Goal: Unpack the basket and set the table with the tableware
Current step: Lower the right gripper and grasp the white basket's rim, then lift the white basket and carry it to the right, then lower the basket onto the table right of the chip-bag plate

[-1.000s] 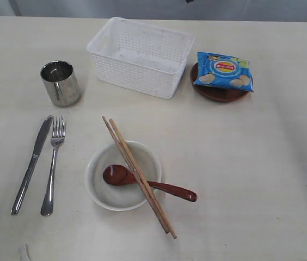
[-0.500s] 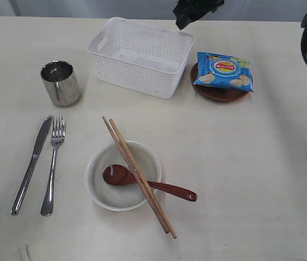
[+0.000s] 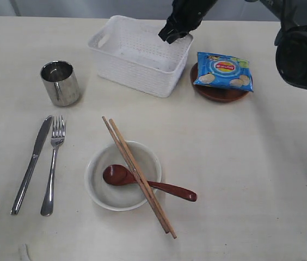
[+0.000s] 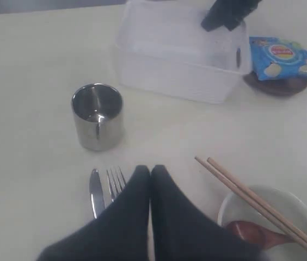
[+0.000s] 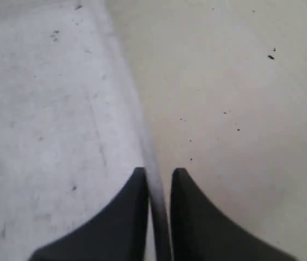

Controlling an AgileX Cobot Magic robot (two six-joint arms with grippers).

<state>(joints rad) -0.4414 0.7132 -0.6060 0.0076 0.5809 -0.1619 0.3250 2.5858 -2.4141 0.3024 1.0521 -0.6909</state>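
The white basket [image 3: 137,60] stands empty at the back of the table [image 3: 251,179]. My right gripper [image 3: 170,35] straddles its far right rim. In the right wrist view the fingers [image 5: 158,173] are closed on the thin basket wall [image 5: 137,119]. My left gripper [image 4: 151,169] is shut and empty, hovering above the fork [image 4: 115,182] and knife [image 4: 96,193]. The steel cup [image 3: 60,82] stands at the left, with the knife [image 3: 31,163] and fork [image 3: 53,163] in front of it. Across the bowl [image 3: 122,175] lie the spoon [image 3: 148,184] and chopsticks [image 3: 138,175].
A blue chips bag [image 3: 223,70] lies on the reddish-brown plate [image 3: 219,92] just right of the basket. Part of the right arm [image 3: 300,54] hangs dark over the table's back right corner.
My right arm came in from the back, dropped onto the basket's rim and closed its jaws on the wall. The basket has shifted and turned slightly. The left gripper stayed shut.
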